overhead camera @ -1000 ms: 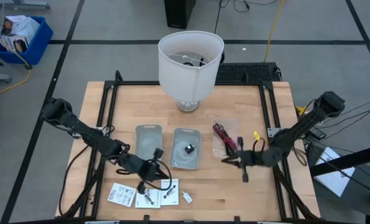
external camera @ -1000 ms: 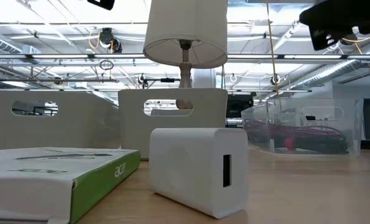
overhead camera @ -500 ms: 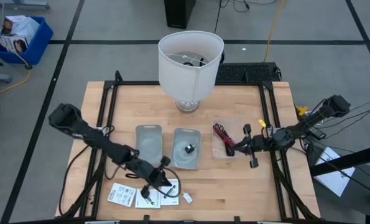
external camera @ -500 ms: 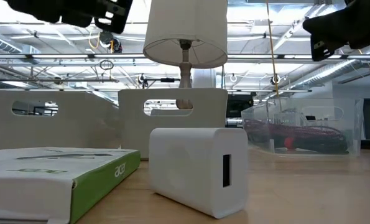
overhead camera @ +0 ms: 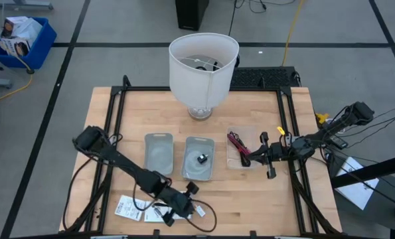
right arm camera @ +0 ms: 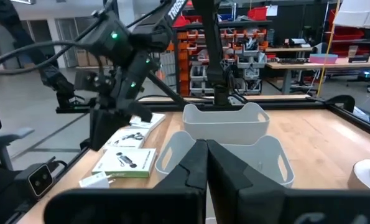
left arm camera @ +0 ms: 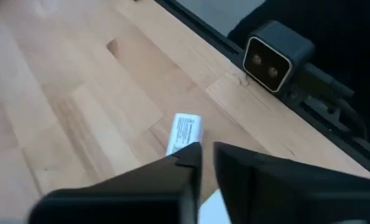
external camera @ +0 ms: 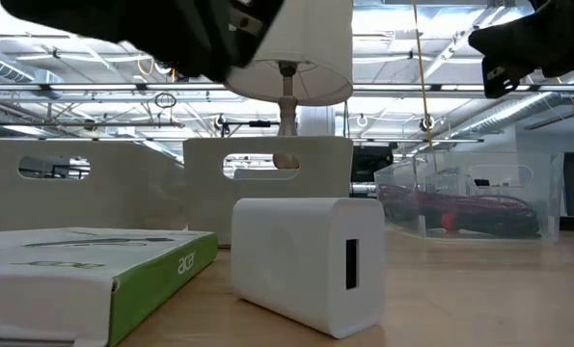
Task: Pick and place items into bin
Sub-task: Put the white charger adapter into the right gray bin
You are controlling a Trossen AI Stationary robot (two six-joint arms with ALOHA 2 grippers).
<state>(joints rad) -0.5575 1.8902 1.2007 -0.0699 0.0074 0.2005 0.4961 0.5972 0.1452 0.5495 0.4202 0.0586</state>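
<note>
A small white block [overhead camera: 198,211] lies flat near the table's front edge, beside flat white packets [overhead camera: 129,208] with black print. My left gripper [overhead camera: 189,204] slants down just short of the block [left arm camera: 185,130], with a narrow gap between its fingers [left arm camera: 206,154] and nothing in it. Two grey bins [overhead camera: 158,151] [overhead camera: 198,159] stand mid-table; a tiny black part [overhead camera: 201,159] lies in the right-hand one. Black and magenta cable ties [overhead camera: 237,143] lie in a clear container. My right gripper [overhead camera: 258,157] hovers level and shut near that container.
A big white lampshade [overhead camera: 204,63] on its base stands at the table's far middle. The low view has the white block [external camera: 306,265] and a green-edged packet [external camera: 84,280] close in front, with the bins [external camera: 267,183] behind. The packets and the white block lie between the bins and the front edge.
My left gripper has swept toward the table's right and near edges and sunk, tipping further down, from over the packets to the small white block. My right gripper drew back toward the far and right edges, then kept still.
</note>
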